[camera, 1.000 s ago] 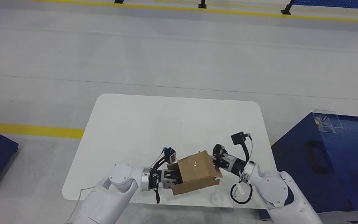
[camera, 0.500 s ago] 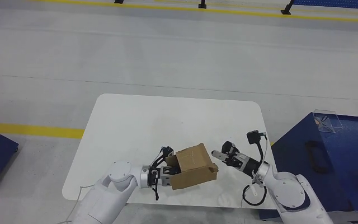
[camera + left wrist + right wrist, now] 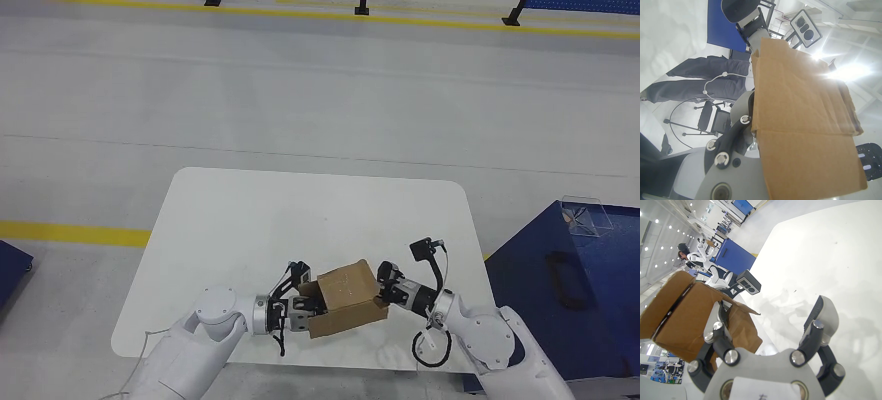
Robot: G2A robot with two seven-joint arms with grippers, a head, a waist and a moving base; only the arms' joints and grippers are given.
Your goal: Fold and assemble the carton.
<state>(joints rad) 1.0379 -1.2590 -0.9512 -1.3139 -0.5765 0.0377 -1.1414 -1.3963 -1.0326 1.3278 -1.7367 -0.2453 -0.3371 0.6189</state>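
A brown cardboard carton (image 3: pixel 345 296) is tilted near the front edge of the white table (image 3: pixel 300 215), its flaps partly folded. My left gripper (image 3: pixel 298 306) is at the carton's left end, shut on a wall of it. In the left wrist view a carton panel (image 3: pixel 802 106) lies across the fingers, with one grey finger (image 3: pixel 743 121) showing beside it. My right gripper (image 3: pixel 386 287) is at the carton's right end and open. In the right wrist view one finger (image 3: pixel 720 313) rests against a carton flap (image 3: pixel 696 313), while the other finger (image 3: pixel 826 311) is free above the table.
A blue cabinet (image 3: pixel 570 290) stands off the table's right side. The table's back and left parts are bare (image 3: pixel 260 220). Both arms and the carton are close to the table's front edge (image 3: pixel 330 362).
The right gripper drew back to the right away from the carton, then returned to its right end. The carton stayed in the left gripper and shifted slightly.
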